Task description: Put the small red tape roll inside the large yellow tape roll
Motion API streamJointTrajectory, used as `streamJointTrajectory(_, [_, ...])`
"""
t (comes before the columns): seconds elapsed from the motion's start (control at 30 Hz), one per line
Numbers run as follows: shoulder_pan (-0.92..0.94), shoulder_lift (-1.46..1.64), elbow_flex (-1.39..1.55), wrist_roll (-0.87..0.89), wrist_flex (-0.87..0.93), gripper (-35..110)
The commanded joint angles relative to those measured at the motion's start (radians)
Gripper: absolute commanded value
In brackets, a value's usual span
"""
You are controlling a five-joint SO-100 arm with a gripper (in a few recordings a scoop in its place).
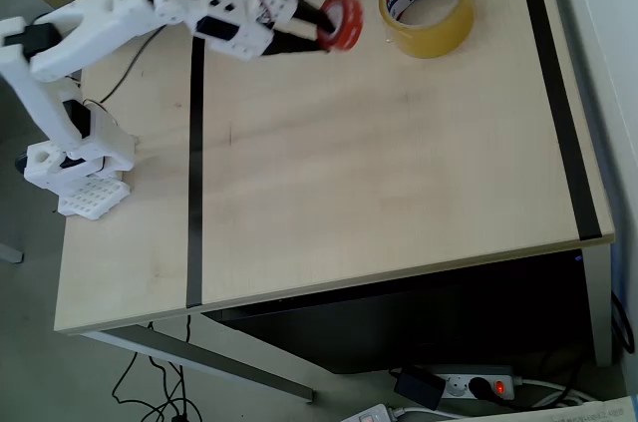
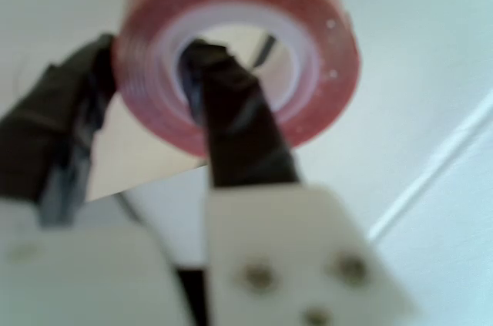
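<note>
Red tape, the small red tape roll (image 2: 239, 52), sits clamped in my fingers (image 2: 223, 110), one through its core, one outside its wall. From them the large yellow tape roll (image 1: 427, 6) lies just right in the overhead view, hole facing up on the table (image 1: 379, 163).

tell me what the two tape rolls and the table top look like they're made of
Small red tape roll: glossy plastic film on a whitish core, probably card. Large yellow tape roll: translucent yellowish film, see-through wall, printed white core. Table: pale wood-look, matte with faint grain, perhaps laminate.
</note>
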Motion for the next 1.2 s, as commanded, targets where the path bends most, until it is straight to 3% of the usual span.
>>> streamJointTrajectory(0.0, [-0.032,-0.058,-0.302,-0.02,0.017,0])
streamJointTrajectory(0.1, [-0.057,-0.212,-0.525,-0.02,0.092,0])
streamJointTrajectory(0.27, [-0.084,-0.64,-1.262,-0.041,0.31,0])
streamJointTrajectory(1.0, [-0.123,-0.721,-1.22,-0.049,0.215,0])
streamJointTrajectory(1.17, [-0.12,-0.773,-1.223,-0.049,0.201,10])
